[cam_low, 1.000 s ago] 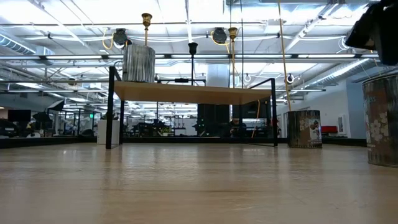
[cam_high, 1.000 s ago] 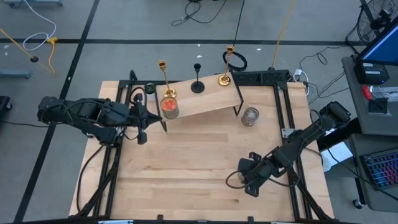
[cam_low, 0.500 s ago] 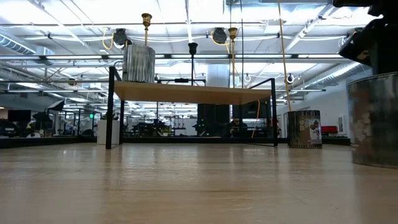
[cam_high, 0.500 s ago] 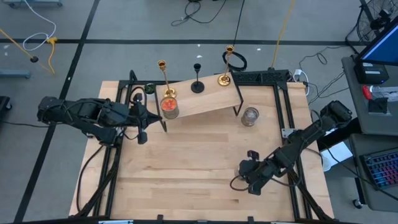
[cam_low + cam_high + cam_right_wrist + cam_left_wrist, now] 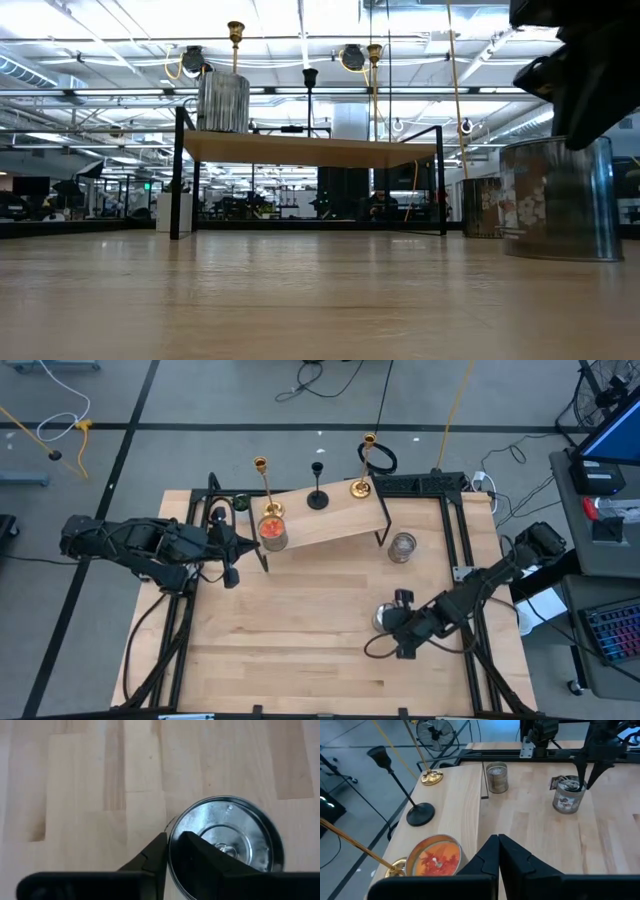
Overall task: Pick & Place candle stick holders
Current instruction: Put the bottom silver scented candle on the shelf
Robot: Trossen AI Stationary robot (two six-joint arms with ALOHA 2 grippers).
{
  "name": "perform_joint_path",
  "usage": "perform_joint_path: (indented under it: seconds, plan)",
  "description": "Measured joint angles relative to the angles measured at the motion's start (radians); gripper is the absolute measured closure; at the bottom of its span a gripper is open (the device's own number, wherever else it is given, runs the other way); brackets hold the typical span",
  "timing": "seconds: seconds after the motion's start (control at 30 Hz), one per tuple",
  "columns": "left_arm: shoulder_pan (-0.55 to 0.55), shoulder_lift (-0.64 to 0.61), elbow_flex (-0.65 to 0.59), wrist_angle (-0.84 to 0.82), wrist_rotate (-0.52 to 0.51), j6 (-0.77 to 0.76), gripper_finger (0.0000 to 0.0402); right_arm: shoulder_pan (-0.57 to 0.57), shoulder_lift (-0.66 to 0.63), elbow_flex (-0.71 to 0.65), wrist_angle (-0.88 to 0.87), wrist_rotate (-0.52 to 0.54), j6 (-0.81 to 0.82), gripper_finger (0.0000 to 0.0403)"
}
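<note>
The three candle stick holders stand upright on the raised wooden shelf [image 5: 330, 520] at the 12 o'clock side of the table [image 5: 300, 650]. One gold candlestick [image 5: 266, 488] stands at the shelf's 9 o'clock end. The black candlestick [image 5: 318, 488] stands mid-shelf. The second gold candlestick [image 5: 365, 465] stands at the 3 o'clock end.

Handling, as a judgement: each holder is rigid metal, light and top-heavy, with a polished and probably slippery stem. Grip the stem low, just above the flared base, and lift vertically. A high grip risks tipping. The thinner black stem needs a nearly full closure.

An orange candle tin [image 5: 272, 532] sits on the shelf touching or just beside the first gold candlestick's base; the left wrist view shows the same pairing. It crowds any approach to that base.

The left gripper [image 5: 243, 546] hovers at the shelf's 9 o'clock edge, fingers pressed together on nothing. The first gold candlestick lies nearest, at about 1 o'clock from the fingertips and apart from them.

The right gripper [image 5: 392, 618] is well apart from all three holders, at 5 o'clock from the shelf. Its fingers straddle the rim of a silver tin [image 5: 225, 842], one finger inside and one outside. Another metal tin [image 5: 402, 547] stands between that tin and the shelf.
</note>
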Motion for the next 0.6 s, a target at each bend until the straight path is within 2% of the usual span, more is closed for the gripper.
perform_joint_path:
  seconds: [0.17, 0.27, 0.37, 0.47, 0.6]
  plan:
    - [0.0, 0.0, 0.0, 0.0, -0.004, 0.0, 0.0377, -0.026, 0.0, 0.0, 0.001, -0.066, 0.015, 0.0292]
    - [0.0, 0.0, 0.0, 0.0, -0.004, 0.0, 0.0377, -0.027, 0.0, 0.0, 0.003, -0.051, -0.004, 0.0265]
    - [0.0, 0.0, 0.0, 0.0, -0.003, 0.0, 0.0376, -0.023, 0.001, 0.0, 0.003, -0.006, -0.051, 0.0255]
    - [0.0, 0.0, 0.0, 0.0, -0.003, 0.001, 0.0376, -0.021, 0.001, -0.001, 0.003, 0.052, -0.102, 0.0267]
    - [0.0, 0.0, 0.0, 0.0, -0.003, 0.001, 0.0376, -0.024, 0.001, -0.001, 0.002, 0.072, -0.161, 0.0316]
